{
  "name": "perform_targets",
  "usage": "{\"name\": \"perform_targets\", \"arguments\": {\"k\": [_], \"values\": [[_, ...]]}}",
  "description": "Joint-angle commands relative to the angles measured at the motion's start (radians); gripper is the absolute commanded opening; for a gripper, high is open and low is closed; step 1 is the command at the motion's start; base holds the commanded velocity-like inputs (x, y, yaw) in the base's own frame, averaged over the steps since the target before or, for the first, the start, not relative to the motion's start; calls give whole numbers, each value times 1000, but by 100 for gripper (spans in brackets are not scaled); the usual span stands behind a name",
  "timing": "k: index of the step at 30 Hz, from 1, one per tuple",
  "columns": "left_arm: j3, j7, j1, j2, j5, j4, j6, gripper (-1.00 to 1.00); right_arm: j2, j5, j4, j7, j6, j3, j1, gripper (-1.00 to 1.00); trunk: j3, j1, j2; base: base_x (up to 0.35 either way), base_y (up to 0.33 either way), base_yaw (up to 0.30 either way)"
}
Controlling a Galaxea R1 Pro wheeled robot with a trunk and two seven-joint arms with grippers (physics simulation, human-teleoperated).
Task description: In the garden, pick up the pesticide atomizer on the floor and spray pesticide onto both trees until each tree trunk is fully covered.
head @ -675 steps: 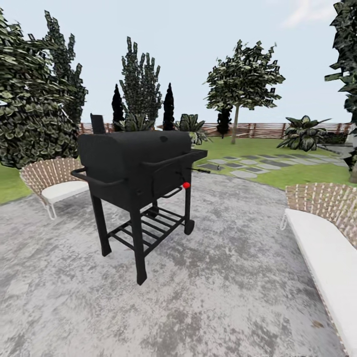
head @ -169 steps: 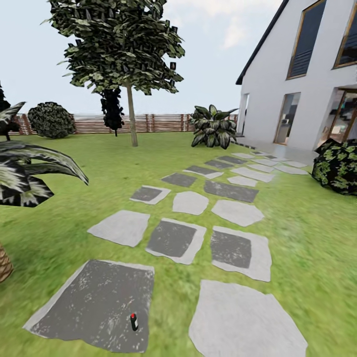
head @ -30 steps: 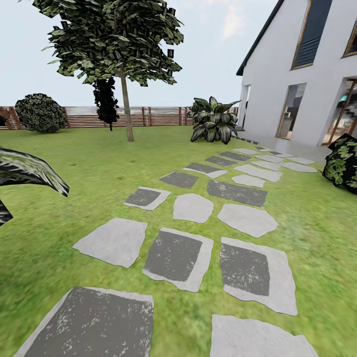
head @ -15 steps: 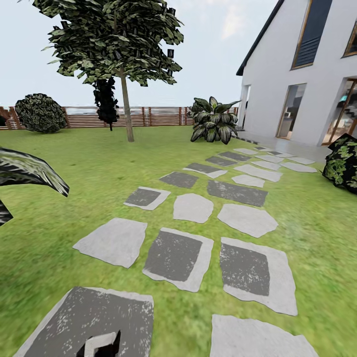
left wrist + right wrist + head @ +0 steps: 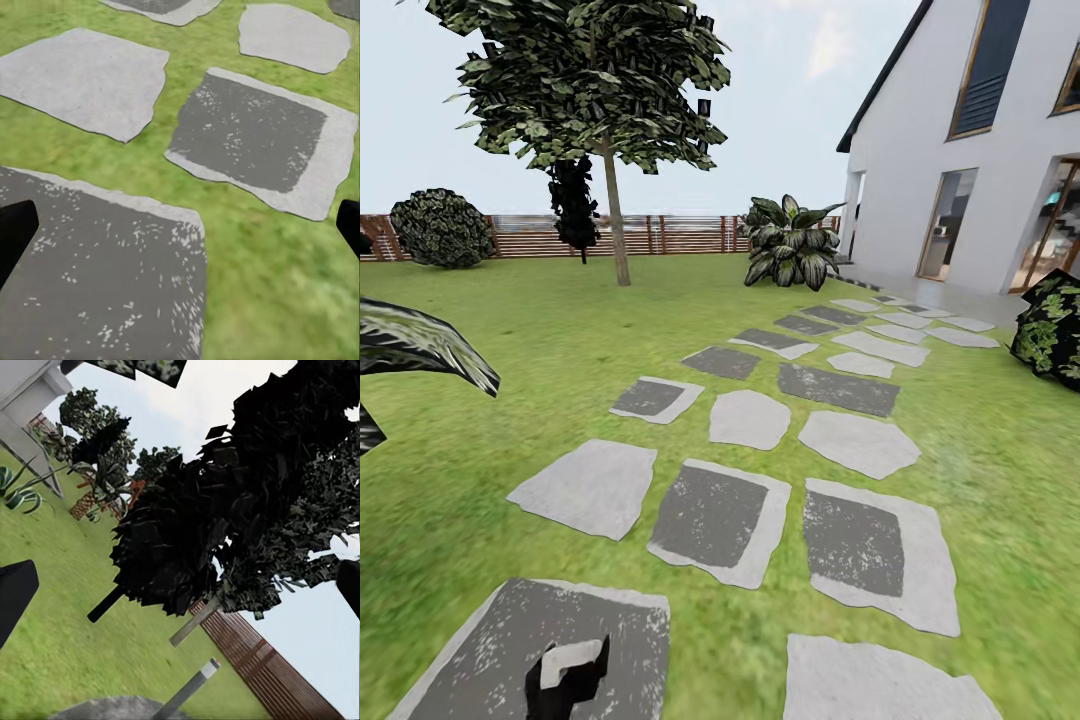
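The pesticide atomizer is out of view. One tree (image 5: 585, 80) stands at the back left of the lawn, its straight trunk (image 5: 615, 235) in front of the fence. My left gripper (image 5: 568, 668) pokes up at the bottom edge of the head view, over a dark stepping stone (image 5: 480, 650). In the left wrist view the left gripper (image 5: 180, 229) is open, fingertips (image 5: 15, 232) far apart above the dark stone (image 5: 97, 277) and grass. My right gripper (image 5: 180, 585) is open too, facing a dark-crowned tree with a dark trunk (image 5: 196, 621).
Grey stepping stones (image 5: 740, 415) run across the lawn toward the white house (image 5: 960, 180). Leafy plants (image 5: 790, 245) and a bush (image 5: 440, 228) stand by the slat fence (image 5: 680, 235). A palm frond (image 5: 420, 340) reaches in at left. A grey post (image 5: 187, 690) is near the right gripper.
The left gripper has risen into the bottom of the head view over the last second. The camera and the garden have stayed still.
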Motion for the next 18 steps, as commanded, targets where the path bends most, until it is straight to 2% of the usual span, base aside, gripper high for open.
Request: {"name": "perform_targets", "arguments": {"k": [1, 9, 11, 18], "values": [[-1, 1, -11, -2, 6, 39, -6, 100, 5, 0, 2, 0, -5, -1, -2, 100, -1, 0, -1, 0, 0, 0], [-2, 1, -29, -15, -3, 115, -46, 100, 28, 0, 3, 0, -5, -1, -2, 100, -1, 0, -1, 0, 0, 0], [-2, 1, -31, -16, -5, 122, -54, 100, 39, 0, 3, 0, -5, -1, -2, 100, -1, 0, -1, 0, 0, 0], [-1, 7, -32, -16, -5, 112, -58, 100, 44, 1, 4, -1, -5, -2, -2, 100, -1, 0, -1, 0, 0, 0]]}}
